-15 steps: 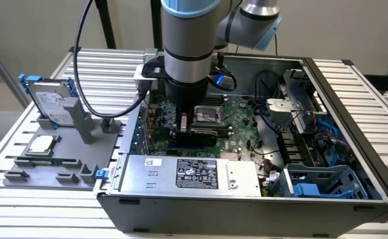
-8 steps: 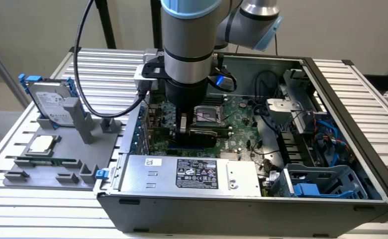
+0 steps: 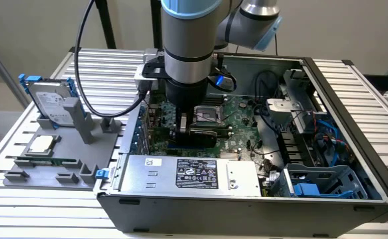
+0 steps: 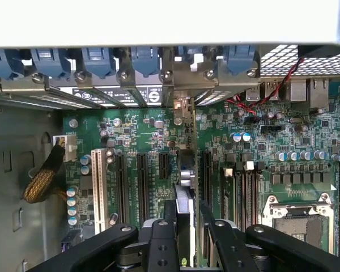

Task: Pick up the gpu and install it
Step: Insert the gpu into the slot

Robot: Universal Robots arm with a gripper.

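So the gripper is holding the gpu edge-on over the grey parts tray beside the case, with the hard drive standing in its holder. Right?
Not quite. The gripper holds the gpu edge-on over the motherboard inside the case, as the wrist view shows. The hard drive does stand in its holder on the tray.

Setting: robotics lab / PC-assembly test bench. Evidence: table (image 3: 41,209) of ribbed aluminium profile; open desktop computer case (image 3: 353,99) lying on it, motherboard (image 3: 237,122) exposed; grey fixture tray (image 3: 81,164) holding loose parts in slots, incl. hard drive (image 3: 51,102) standing upright; industrial robot arm (image 3: 188,45) over the case.
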